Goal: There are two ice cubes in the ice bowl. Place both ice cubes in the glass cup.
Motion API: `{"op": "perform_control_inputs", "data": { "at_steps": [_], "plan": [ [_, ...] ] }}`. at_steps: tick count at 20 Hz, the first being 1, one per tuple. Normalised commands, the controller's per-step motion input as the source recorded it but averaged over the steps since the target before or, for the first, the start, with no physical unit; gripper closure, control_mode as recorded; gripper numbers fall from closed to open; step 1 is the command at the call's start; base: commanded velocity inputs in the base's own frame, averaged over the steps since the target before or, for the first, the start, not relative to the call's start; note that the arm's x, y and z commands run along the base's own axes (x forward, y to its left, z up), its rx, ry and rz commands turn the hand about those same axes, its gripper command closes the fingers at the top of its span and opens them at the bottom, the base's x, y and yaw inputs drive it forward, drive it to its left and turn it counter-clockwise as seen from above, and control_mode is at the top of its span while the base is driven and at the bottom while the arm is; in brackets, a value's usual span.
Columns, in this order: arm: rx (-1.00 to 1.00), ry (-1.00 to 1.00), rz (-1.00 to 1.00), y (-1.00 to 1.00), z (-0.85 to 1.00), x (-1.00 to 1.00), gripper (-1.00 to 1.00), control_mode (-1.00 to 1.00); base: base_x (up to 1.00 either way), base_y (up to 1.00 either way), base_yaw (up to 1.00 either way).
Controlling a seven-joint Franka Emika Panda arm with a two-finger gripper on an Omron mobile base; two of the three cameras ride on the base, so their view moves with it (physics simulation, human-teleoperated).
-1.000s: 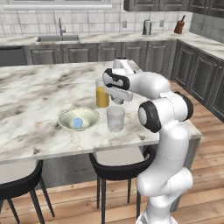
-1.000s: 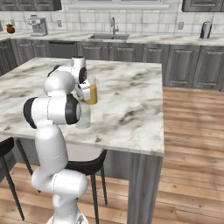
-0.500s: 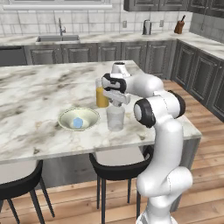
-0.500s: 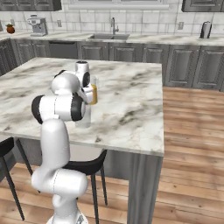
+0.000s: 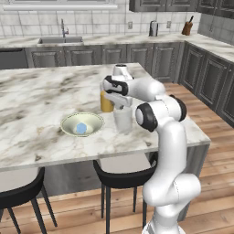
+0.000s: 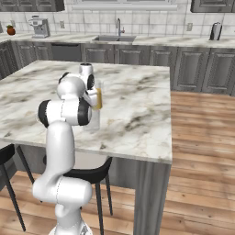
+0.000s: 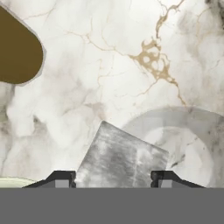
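Mid-transfer of the first cube, bowl to glass. Claw (image 7: 116,177) closed on the held ice cube (image 7: 120,159), pale block pinched between the two dark tips, hanging above the marble counter (image 7: 109,57) and not yet released. In the hand view, glass cup (image 7: 175,116) seen from above as a grey ring, its mouth lying off to one side of the cube, so not lined up by this reckoning (overlapping the rim at best). In the left base view, hand poised just above the glass cup (image 5: 122,121), with the juice glass (image 5: 107,103) close behind it. Second ice cube (image 5: 81,129) lying in the ice bowl (image 5: 68,122), beside the cup on the counter.

Next, probably: slide the hand sideways until the cube sits over the middle of the ring, lower a little, then open the tips and let it drop in. Worth minding the juice glass during the shift. After that, back to the bowl for the remaining cube.
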Motion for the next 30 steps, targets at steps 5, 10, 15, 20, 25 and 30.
{"op": "perform_control_inputs", "data": {
  "at_steps": [5, 10, 15, 20, 25, 30],
  "plan": [
    [0.00, 0.00, 0.00, 0.11, 0.00, 0.00, 1.00, -1.00, 0.00, 0.00, 0.00],
    [0.01, -0.05, 0.05, -0.48, 0.00, 0.00, 1.00, -1.00, 0.00, 0.00, 0.00],
    [0.03, -0.07, 0.11, -0.60, 0.00, -0.23, 1.00, -1.00, 0.00, 0.00, 0.00],
    [0.00, -0.08, 0.06, -0.09, 0.00, -0.44, 1.00, -1.00, 0.00, 0.00, 0.00],
    [-0.01, -0.10, 0.00, 0.11, 0.15, -0.05, 1.00, -1.00, 0.00, 0.00, 0.00],
    [-0.01, -0.04, 0.00, 0.15, 0.02, -0.12, 1.00, -1.00, 0.00, 0.00, 0.00]
  ]
}}
